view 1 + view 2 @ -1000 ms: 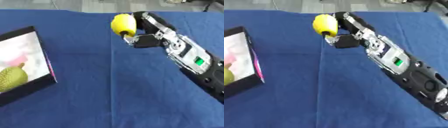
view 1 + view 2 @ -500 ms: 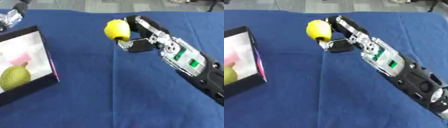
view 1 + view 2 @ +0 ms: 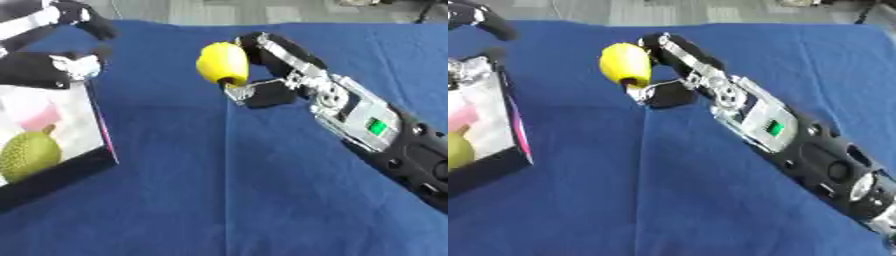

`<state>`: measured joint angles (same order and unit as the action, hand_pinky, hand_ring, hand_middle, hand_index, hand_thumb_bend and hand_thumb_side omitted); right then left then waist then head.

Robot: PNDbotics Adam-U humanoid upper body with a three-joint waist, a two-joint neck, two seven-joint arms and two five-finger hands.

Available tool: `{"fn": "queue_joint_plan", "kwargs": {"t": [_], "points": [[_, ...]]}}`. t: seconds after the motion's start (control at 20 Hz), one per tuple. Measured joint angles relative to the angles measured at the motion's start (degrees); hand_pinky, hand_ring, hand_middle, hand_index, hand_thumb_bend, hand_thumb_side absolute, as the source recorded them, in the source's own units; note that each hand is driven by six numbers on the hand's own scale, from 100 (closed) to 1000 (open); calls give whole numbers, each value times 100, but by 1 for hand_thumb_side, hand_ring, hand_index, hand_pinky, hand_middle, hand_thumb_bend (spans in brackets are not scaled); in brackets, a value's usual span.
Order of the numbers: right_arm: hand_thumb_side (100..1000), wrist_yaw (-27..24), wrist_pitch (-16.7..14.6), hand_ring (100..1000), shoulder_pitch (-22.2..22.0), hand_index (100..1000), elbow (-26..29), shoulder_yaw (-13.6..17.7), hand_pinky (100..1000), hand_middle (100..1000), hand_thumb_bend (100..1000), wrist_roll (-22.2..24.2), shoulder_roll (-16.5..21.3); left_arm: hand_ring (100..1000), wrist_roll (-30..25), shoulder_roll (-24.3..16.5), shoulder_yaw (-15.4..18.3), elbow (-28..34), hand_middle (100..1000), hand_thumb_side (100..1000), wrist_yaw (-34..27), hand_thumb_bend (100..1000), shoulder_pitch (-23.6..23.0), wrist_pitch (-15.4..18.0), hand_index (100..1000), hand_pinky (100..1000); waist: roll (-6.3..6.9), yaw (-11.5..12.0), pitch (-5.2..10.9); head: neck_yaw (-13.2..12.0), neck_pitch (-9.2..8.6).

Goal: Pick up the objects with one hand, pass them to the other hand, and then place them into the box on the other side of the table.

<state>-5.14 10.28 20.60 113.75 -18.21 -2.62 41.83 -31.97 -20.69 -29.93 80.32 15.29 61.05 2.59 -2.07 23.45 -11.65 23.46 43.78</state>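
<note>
Blue table (image 3: 262, 200), right robot hand (image 3: 267, 75) gripping lemon (image 3: 222, 63)

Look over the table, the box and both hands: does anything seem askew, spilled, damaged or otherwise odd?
Nothing stands out. The right hand holds a yellow fruit above the blue table. The left hand is over the box at the left edge, where a green fruit lies. Nothing looks spilled or broken.
</note>
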Motion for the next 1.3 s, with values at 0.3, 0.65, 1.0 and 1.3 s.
{"fn": "queue_joint_plan", "kwargs": {"t": [0.3, 0.65, 1.0, 1.3], "points": [[100, 267, 59, 536, 99, 577, 0, -95, 715, 468, 100, 62, -74, 811, -112, 320, -111, -150, 750, 445, 417, 100, 63, 153, 825, 1000, 0, 20, 0, 23, 0], [100, 491, 87, 529, 152, 576, -3, -173, 713, 468, 100, 168, -126, 812, -65, 629, -137, -272, 742, 451, 781, 166, 96, 249, 819, 1000, 0, 23, -3, 46, 0], [100, 734, 31, 514, 238, 575, -5, -260, 692, 469, 100, 308, -140, 817, -30, 877, -170, -346, 747, 501, 1050, 215, 102, 281, 823, 1000, 0, 20, -9, 49, 0], [100, 864, -18, 508, 269, 574, -4, -322, 690, 468, 100, 359, -175, 834, 65, 1047, -171, -508, 753, 542, 1312, 298, 100, 321, 834, 1000, 0, 14, -10, 53, 0]]}}
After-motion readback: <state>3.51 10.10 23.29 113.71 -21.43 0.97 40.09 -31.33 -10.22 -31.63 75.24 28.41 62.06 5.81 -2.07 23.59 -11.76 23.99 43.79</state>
